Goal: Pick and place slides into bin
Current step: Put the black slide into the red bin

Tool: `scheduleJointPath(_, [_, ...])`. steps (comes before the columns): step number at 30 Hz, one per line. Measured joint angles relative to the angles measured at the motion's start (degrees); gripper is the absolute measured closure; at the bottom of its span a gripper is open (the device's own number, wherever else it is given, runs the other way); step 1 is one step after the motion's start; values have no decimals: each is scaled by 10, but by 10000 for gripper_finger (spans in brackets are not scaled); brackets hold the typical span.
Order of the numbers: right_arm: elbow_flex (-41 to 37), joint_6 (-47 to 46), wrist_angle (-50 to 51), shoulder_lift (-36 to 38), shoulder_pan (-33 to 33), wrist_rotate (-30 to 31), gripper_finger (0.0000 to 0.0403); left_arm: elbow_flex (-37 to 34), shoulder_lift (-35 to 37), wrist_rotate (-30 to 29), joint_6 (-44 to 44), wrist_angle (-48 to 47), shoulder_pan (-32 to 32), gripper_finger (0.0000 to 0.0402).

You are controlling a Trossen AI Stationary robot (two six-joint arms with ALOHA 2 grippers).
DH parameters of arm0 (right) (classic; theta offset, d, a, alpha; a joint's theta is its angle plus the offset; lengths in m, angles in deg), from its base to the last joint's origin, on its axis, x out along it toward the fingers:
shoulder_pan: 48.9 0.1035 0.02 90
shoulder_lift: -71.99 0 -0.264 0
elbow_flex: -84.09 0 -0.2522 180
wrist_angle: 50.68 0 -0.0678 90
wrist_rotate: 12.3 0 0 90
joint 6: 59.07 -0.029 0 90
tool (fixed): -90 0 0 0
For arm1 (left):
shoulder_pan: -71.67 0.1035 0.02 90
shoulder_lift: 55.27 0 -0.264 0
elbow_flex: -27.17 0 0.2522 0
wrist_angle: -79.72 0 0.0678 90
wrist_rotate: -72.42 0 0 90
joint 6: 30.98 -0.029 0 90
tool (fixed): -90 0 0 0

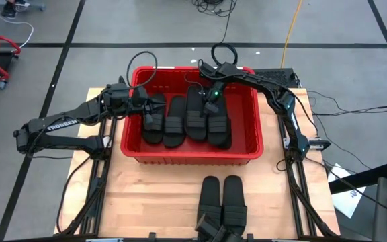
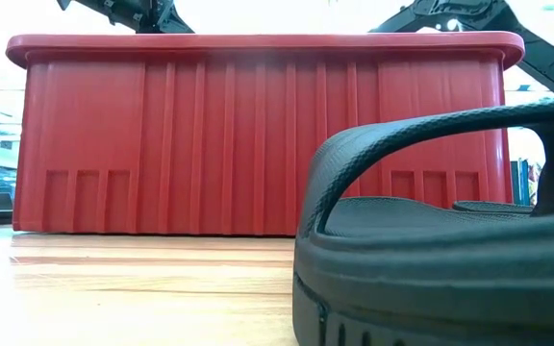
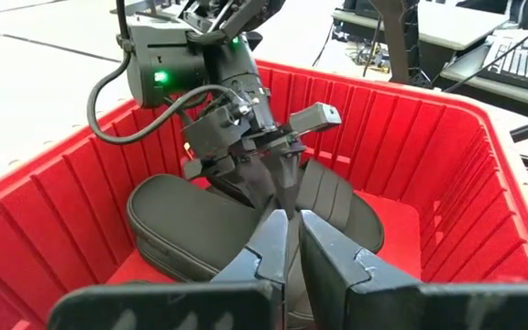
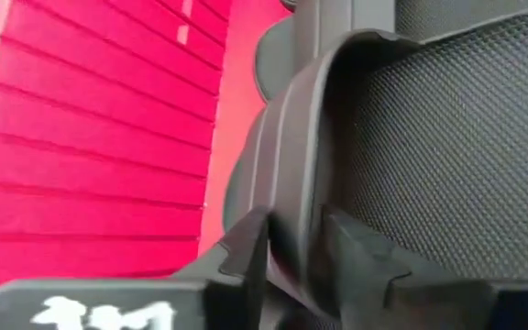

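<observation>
The red bin (image 1: 188, 158) stands mid-table with several black slides lying side by side in it. My left gripper (image 1: 154, 115) reaches in from the left and is shut above the leftmost slide (image 1: 153, 129). My right gripper (image 1: 212, 105) reaches in from the far right and is partly open at the rightmost slide (image 1: 219, 128). Two more slides (image 1: 222, 196) lie side by side on the table in front of the bin. The nearest one fills the low view (image 2: 431, 250). My left gripper is empty above the leftmost slide (image 3: 287, 197), its two nearly closed fingers (image 3: 337, 261) slanting down from the table's left side. The slide's sole (image 3: 191, 229) lies on the bin floor. My right gripper is opening around the rightmost slide's ribbed strap (image 4: 293, 156). One finger (image 4: 246, 247) is outside the strap and the other (image 4: 360, 257) is under it, over the textured footbed (image 4: 447, 137). The fingers come from above, slanting down. The slide lies in the bin.
The bin's tall red walls (image 3: 447, 156) close in both grippers, which work close together inside it. More black slides (image 1: 215, 232) show at the table's near edge. Bare wood (image 1: 146, 195) lies left and right of the table slides.
</observation>
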Motion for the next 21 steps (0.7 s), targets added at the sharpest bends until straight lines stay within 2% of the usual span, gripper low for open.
scheduleJointPath(10, [0, -19, -41, 46, -5, 55, 271, 0, 0, 0, -11, 0, 0, 376])
scheduleJointPath(16, [0, -69, -101, 103, -8, 53, 272, 0, 0, 1, -17, 0, 0, 376])
scheduleJointPath(21, [0, -100, -140, 195, 4, 39, 295, 0, 0, 1, -38, 0, 0, 376])
